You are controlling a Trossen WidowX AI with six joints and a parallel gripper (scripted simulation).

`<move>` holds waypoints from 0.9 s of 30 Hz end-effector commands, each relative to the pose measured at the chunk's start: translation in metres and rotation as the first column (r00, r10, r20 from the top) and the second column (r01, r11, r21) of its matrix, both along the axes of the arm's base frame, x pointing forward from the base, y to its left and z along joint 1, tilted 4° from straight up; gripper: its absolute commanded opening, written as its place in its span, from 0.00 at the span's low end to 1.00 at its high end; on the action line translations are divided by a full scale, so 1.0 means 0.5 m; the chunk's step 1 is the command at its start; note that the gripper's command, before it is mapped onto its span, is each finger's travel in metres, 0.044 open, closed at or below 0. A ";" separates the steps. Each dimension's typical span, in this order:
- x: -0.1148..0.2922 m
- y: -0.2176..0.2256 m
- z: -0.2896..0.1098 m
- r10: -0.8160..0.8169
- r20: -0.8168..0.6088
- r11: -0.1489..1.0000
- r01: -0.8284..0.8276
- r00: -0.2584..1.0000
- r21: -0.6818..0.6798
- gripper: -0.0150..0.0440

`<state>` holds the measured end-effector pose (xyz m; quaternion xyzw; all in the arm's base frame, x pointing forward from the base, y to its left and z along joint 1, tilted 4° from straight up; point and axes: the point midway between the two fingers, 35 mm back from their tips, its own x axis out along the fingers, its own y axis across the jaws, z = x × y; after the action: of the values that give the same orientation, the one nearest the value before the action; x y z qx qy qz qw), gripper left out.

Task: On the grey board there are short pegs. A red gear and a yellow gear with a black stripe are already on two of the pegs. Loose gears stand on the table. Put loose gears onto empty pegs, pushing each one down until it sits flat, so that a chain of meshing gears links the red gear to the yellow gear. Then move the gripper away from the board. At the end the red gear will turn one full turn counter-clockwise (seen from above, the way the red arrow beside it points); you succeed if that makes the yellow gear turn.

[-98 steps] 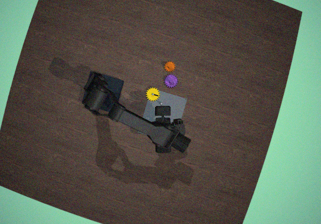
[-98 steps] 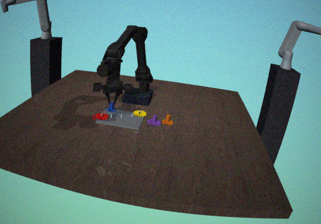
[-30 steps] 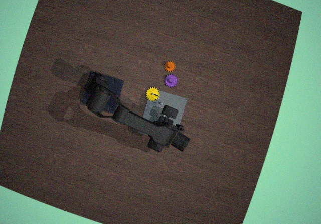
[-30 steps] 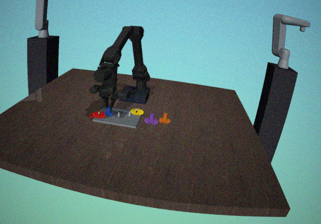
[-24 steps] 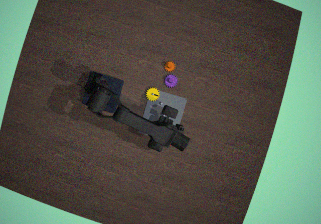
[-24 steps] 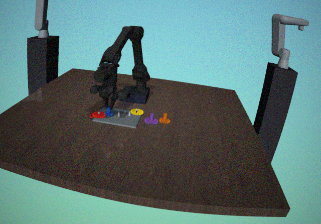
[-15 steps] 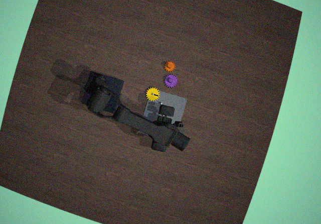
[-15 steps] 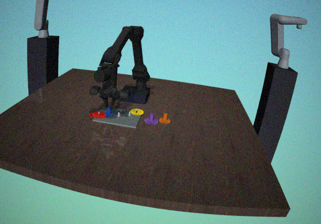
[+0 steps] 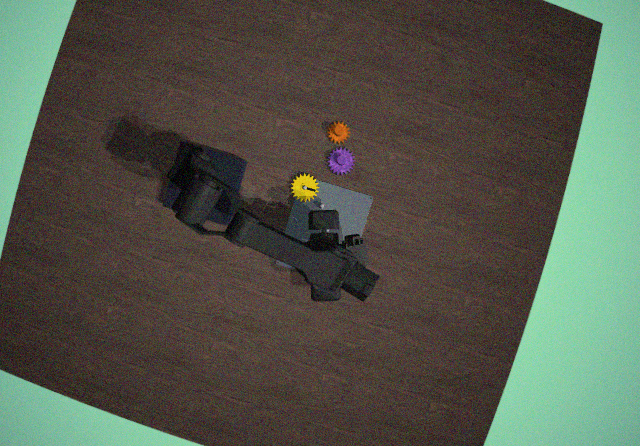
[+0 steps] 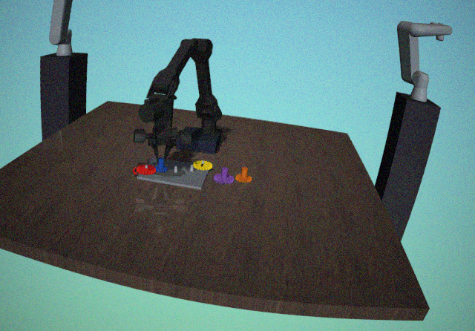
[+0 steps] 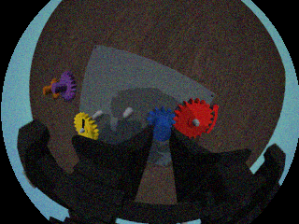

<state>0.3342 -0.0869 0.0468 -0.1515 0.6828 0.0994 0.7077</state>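
My gripper (image 10: 161, 159) (image 11: 161, 130) is shut on the blue gear (image 10: 161, 167) (image 11: 162, 122) by its upright hub. The blue gear is low over the grey board (image 9: 352, 206) (image 10: 173, 183) (image 11: 117, 70), right beside the red gear (image 10: 145, 169) (image 11: 193, 119); their teeth look touching. Whether it sits flat is hard to tell. The yellow gear (image 9: 301, 187) (image 10: 202, 165) (image 11: 86, 125) is on its peg at the board's other end. Two bare pegs (image 10: 175, 169) (image 10: 191, 168) (image 11: 127, 112) (image 11: 97, 114) stand between blue and yellow. In the top view the arm hides the red and blue gears.
A purple gear (image 9: 341, 160) (image 10: 223, 177) (image 11: 65, 87) and an orange gear (image 9: 338, 132) (image 10: 243, 177) (image 11: 48, 90) stand on the table (image 9: 413, 276) (image 10: 268, 243) beyond the board's yellow-gear end. Two grey arms on dark pedestals stand behind the table in the exterior view.
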 end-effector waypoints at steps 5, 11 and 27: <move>-0.001 0.001 -0.004 -0.140 0.007 0.990 0.140 0.990 0.008 0.25; 0.000 0.001 0.004 -0.205 0.011 0.979 0.205 0.979 0.012 0.48; 0.004 0.027 0.074 -0.234 0.012 0.972 0.234 0.972 0.015 0.58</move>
<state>0.3354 -0.0833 0.0882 -0.0712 0.6870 0.0216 0.7229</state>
